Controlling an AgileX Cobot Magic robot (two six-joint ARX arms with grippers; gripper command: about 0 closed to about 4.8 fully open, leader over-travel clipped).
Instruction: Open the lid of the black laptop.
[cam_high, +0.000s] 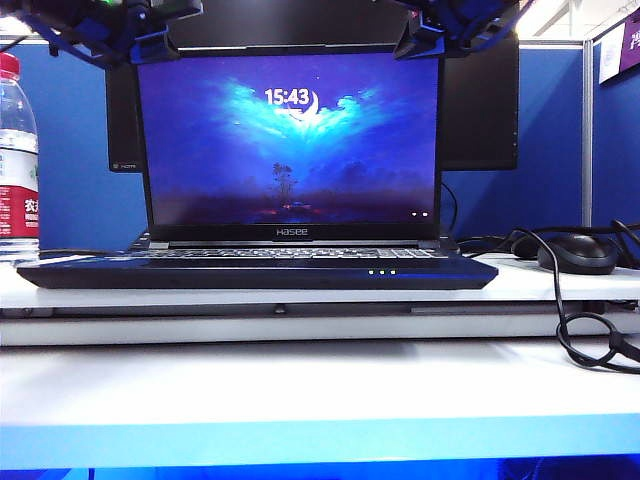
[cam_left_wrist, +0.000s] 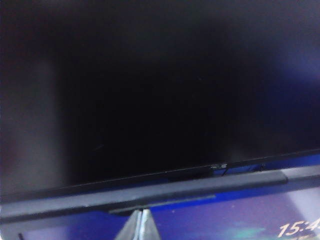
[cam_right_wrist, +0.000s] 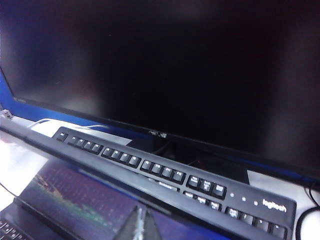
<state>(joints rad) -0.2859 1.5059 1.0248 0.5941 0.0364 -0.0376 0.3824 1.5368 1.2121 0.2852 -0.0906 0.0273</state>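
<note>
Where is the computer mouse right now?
In the exterior view, the black computer mouse sits at the right on the white desk, beside the open black laptop, among tangled black cables.

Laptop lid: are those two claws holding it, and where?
Seemingly not. The left gripper and right gripper sit above the lid near its top corners. Their fingertips look pressed together with nothing between them.
</note>
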